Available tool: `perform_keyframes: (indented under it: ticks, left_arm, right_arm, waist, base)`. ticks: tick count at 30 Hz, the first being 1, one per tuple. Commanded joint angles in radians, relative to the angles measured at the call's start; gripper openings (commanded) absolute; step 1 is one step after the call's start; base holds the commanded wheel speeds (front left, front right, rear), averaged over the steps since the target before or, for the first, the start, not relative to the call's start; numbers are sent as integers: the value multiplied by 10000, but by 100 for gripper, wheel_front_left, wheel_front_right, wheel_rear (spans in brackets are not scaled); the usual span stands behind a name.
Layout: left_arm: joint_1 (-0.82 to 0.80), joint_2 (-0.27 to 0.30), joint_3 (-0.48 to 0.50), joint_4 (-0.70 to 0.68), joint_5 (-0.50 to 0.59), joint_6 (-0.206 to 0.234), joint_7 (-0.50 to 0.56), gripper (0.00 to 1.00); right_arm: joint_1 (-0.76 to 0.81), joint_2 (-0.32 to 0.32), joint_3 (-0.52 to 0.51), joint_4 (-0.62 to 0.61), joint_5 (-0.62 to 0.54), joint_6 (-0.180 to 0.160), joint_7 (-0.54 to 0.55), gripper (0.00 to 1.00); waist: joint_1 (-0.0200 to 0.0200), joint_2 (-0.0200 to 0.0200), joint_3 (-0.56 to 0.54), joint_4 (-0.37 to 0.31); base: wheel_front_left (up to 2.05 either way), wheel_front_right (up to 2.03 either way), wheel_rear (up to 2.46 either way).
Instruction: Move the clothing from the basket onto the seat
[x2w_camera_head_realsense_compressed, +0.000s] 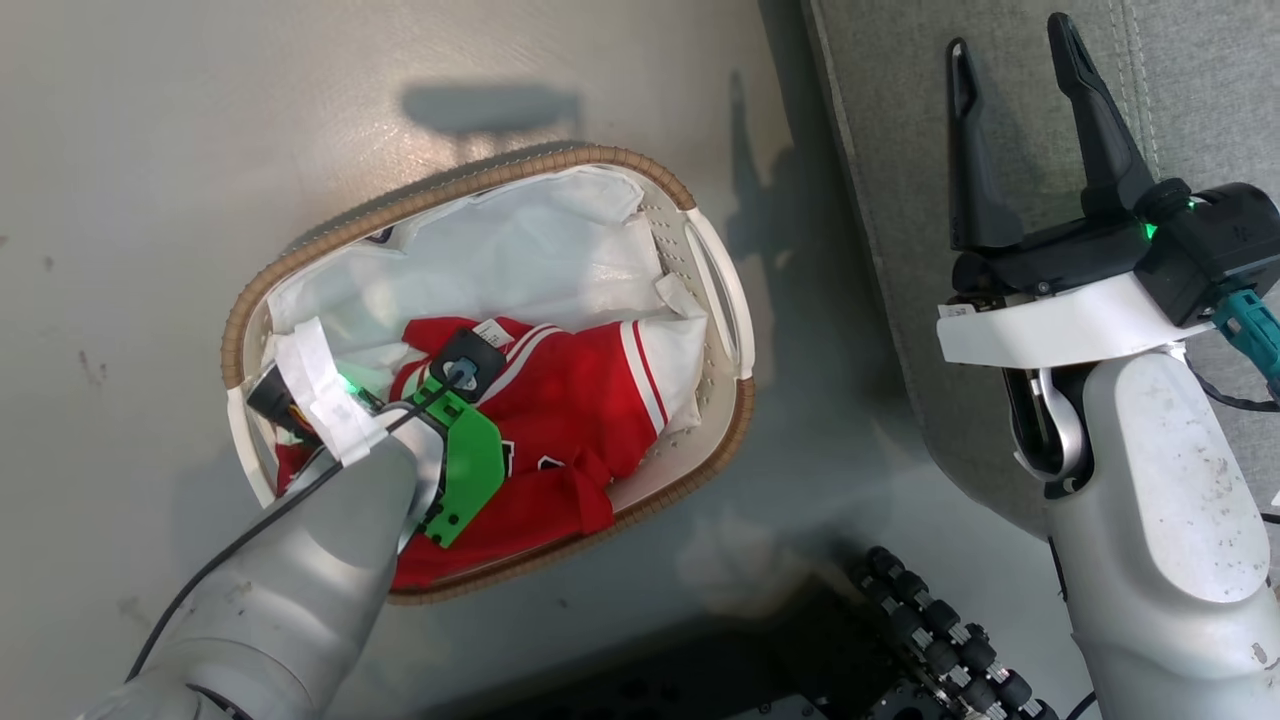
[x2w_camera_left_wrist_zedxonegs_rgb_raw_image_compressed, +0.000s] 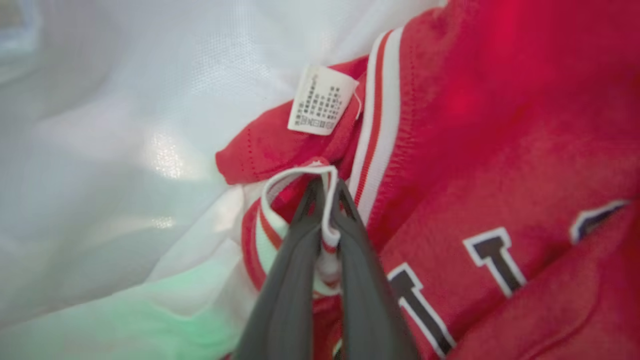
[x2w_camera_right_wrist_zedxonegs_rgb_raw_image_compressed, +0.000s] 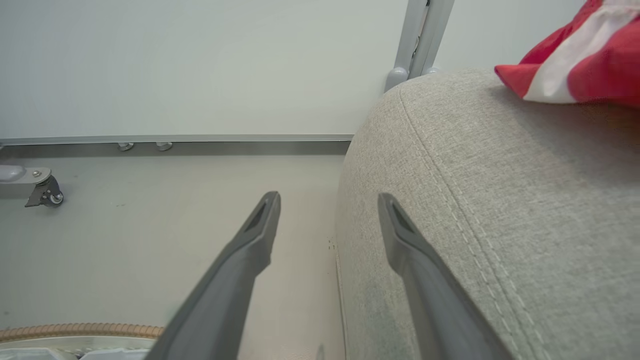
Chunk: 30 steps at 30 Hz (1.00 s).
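Left gripper (x2w_camera_left_wrist_zedxonegs_rgb_raw_image_compressed: 327, 187) pinches just a thin fold of trim on the red, white-striped sports jersey (x2w_camera_head_realsense_compressed: 570, 400), heaped at six o'clock in the oval white plastic basket with brown woven rim (x2w_camera_head_realsense_compressed: 450, 188). That small bite might slip on lifting. Right gripper (x2w_camera_head_realsense_compressed: 1010, 35) gapes empty over the grey upholstered seat (x2w_camera_head_realsense_compressed: 900, 150), three o'clock.

I note silver-grey arm shells, right forearm (x2w_camera_head_realsense_compressed: 1170, 520) scuffed. Left wrist: green perforated bracket (x2w_camera_head_realsense_compressed: 468, 470), black cable (x2w_camera_head_realsense_compressed: 215, 570). Right wrist: white collar (x2w_camera_head_realsense_compressed: 1050, 330), teal plug (x2w_camera_head_realsense_compressed: 1250, 330); right gripper (x2w_camera_head_realsense_compressed: 1009, 33) has long dark tapered fingers (x2w_camera_head_realsense_compressed: 1095, 130).
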Motion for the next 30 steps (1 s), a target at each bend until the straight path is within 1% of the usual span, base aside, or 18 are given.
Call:
perform_keyframes:
  ticks: [1, 6, 10, 15, 19, 23, 26, 30]
  left_arm:
    - [173, -19, -43, -25, -118, 11, -129, 0]
    - [471, -120, -243, -358, -358, 8, -702, 0]
    - [765, -161, -238, -766, -853, 8, -1455, 0]
    - [1086, -86, -341, -1487, -1368, 7, -2069, 0]
    - [1277, 166, -453, -2214, -1483, 7, -2293, 0]
    - [1370, 505, -200, -3228, -1455, 7, -2349, 0]
    - [1617, 926, -63, -4178, -1192, 34, -2346, 0]
    - [1654, 1494, 99, -5276, -855, 60, -2351, 0]
  right_arm:
    - [-3, -24, -37, 71, -48, -14, -21, 100]
    - [212, -26, -81, 245, -204, -14, -21, 100]
    - [423, -27, -134, 434, -404, -14, -22, 100]
    - [789, -32, -240, 726, -657, -14, -21, 100]
    - [1225, -30, -348, 1004, -910, -14, -21, 100]
    - [1788, -35, -382, 1242, -1059, -14, -21, 100]
    - [2238, -30, -387, 1424, -1138, -14, -22, 100]
    - [2732, -35, -252, 1653, -1162, -14, -22, 100]
  waist:
    - [-1, 112, -178, 84]
    - [-1, 112, -742, 290]
    - [-1, 112, -1420, 544]
    - [-1, 112, -2413, 912]
    - [-1, 112, -3369, 1278]
    - [-1, 112, -4376, 1593]
    - [-1, 112, -5181, 1824]
    - [-1, 112, -6097, 1964]
  base:
    - [0, 0, 0]
    - [0, 0, 0]
    - [0, 0, 0]
    - [0, 0, 0]
    - [0, 0, 0]
    - [0, 0, 0]
    - [0, 0, 0]
    - [0, 0, 0]
